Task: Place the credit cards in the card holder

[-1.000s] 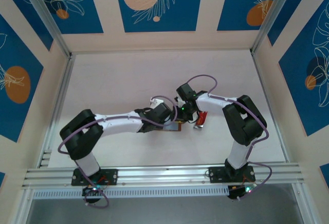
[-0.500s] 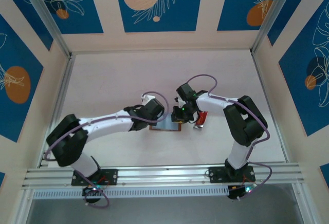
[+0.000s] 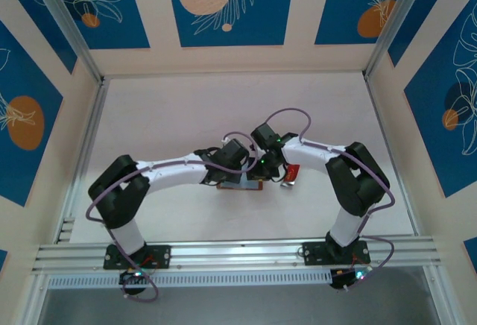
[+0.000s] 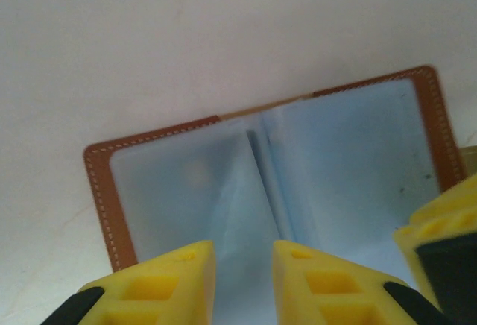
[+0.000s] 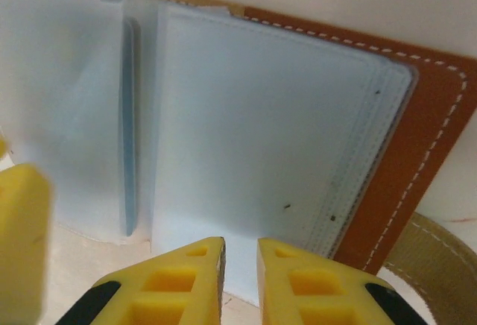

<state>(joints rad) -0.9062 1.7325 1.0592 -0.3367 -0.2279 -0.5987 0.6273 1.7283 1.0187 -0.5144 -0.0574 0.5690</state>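
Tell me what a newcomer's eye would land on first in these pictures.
First, the two arms meet nose to nose at the middle of the table, both bent over one small thing. That thing is the card holder, lying open, with brown stitched leather around pale clear sleeves. The yellow fingers of the left gripper and the right gripper are at its edge. A red card lies just beside it, on the right arm's side.

The card holder (image 4: 298, 168) has a reddish-brown, leather-look rim, smooth and faintly sheened, edged with pale thread stitching. Its inner sleeves (image 5: 253, 116) are frosted, translucent bluish plastic. A tan woven cloth strap (image 5: 425, 258) looks coarse. The left gripper (image 4: 242, 265) and right gripper (image 5: 240, 265) have matt yellow plastic-looking fingers. The table (image 4: 186, 42) is matt white; the rail (image 3: 238, 252) is brushed metal.
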